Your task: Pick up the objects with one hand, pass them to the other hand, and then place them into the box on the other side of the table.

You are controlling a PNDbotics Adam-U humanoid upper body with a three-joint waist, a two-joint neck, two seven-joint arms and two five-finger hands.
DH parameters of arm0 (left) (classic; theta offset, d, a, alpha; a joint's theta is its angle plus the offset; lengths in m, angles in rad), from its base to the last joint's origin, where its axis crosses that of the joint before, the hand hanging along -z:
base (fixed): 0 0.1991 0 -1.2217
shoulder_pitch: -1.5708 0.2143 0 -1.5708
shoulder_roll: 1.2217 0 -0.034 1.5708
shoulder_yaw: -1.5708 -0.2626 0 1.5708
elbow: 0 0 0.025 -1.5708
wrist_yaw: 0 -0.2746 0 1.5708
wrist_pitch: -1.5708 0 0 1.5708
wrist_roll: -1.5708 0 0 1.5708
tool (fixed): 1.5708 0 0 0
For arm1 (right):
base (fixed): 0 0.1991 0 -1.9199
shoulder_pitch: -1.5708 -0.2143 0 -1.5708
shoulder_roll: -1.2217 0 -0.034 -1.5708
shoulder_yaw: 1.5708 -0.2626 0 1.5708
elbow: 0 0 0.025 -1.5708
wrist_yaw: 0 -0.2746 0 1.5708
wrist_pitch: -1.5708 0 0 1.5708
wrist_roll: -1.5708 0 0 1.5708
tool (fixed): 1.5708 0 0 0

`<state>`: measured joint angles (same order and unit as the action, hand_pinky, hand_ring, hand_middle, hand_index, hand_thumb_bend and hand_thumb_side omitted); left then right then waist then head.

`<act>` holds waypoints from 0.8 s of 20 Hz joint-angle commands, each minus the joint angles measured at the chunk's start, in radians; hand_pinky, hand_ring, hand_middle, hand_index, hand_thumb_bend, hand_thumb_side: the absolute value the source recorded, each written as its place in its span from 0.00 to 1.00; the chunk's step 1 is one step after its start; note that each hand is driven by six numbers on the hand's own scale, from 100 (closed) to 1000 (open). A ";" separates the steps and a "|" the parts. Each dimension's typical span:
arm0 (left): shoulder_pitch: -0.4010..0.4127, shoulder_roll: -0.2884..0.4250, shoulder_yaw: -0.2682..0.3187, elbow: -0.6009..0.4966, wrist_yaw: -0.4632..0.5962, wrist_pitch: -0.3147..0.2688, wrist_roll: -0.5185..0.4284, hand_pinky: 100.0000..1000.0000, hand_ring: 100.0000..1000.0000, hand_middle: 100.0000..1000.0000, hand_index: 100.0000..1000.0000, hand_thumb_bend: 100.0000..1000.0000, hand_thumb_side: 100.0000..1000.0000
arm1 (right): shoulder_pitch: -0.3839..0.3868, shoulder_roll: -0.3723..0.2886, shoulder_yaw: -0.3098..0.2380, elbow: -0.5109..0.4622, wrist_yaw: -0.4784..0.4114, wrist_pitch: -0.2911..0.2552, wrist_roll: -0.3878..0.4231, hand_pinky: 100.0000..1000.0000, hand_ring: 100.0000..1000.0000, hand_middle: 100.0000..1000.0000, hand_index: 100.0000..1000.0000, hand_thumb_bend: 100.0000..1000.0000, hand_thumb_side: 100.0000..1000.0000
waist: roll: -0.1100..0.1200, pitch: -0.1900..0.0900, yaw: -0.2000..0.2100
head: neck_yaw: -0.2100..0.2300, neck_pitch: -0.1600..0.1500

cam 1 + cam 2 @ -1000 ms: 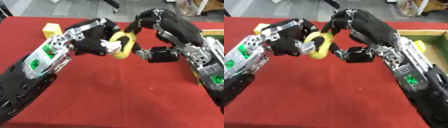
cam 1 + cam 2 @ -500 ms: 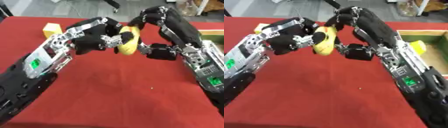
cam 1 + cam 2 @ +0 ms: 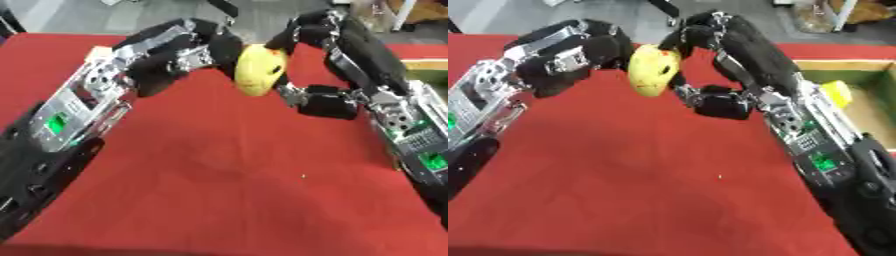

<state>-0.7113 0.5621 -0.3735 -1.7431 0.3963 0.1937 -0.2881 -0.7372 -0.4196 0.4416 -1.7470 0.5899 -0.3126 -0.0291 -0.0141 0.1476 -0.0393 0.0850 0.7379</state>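
1. the two hands meet high over the middle of the red table (image 3: pixel 219 190), with a yellow object (image 3: pixel 258 70), rounded and a little lumpy, held by the right hand.
2. the left hand (image 3: pixel 188 52) comes in from the left with its fingers curled toward the near side of the yellow object and seemingly touching it; they have opened and no longer grip it.
3. the right hand (image 3: pixel 710 37) arches over from the right, its fingers bent down round the far and upper side of the object, while a black part of the hand sits just below and beside it. it looks to be holding the object, though the contact is partly hidden.
4. the object is clear of the table, so the pick-up is done, and this reads as the hand-over itself, with both hands on or at the object.
5. the right hand carries the weight now; the hand-over is not shown as finished.
6. the box (image 3: pixel 859 67), green inside with a pale wooden rim, stands at the right edge of the table, well apart from the object. a yellow item (image 3: pixel 836 92) already lies in it, near its left wall.
7. left to do, by my judgement: the left hand draws away, the right arm swings the object over the box and sets it inside.
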 commanded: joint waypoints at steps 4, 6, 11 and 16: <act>0.027 0.082 0.131 0.031 -0.025 -0.063 0.094 0.71 0.57 0.48 0.56 0.48 0.56 | 0.006 -0.121 -0.088 -0.031 -0.061 0.070 -0.031 0.50 0.45 0.38 0.25 0.00 0.00 | 0.002 -0.026 0.001 | -0.015 0.002; 0.050 0.102 0.161 0.033 -0.018 -0.077 0.124 0.71 0.56 0.48 0.56 0.48 0.56 | 0.023 -0.162 -0.124 -0.014 -0.075 0.103 -0.053 0.50 0.45 0.38 0.25 0.00 0.00 | 0.001 -0.024 0.003 | -0.018 0.002; 0.098 0.132 0.194 0.034 -0.007 -0.089 0.163 0.71 0.56 0.48 0.56 0.47 0.56 | 0.083 -0.240 -0.227 0.085 -0.082 0.179 -0.128 0.49 0.45 0.38 0.24 0.00 0.00 | -0.001 -0.022 0.009 | -0.029 0.002; 0.130 0.132 0.214 0.027 -0.003 -0.095 0.183 0.71 0.56 0.47 0.56 0.46 0.55 | 0.120 -0.267 -0.313 0.257 -0.054 0.235 -0.192 0.50 0.46 0.38 0.26 0.00 0.00 | -0.003 -0.023 0.013 | -0.031 -0.001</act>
<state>-0.5707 0.6627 -0.1808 -1.6999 0.3875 0.1013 -0.1138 -0.6050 -0.6457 0.1630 -1.5186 0.5266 -0.0892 -0.2043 -0.0143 0.1476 -0.0268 0.0578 0.7377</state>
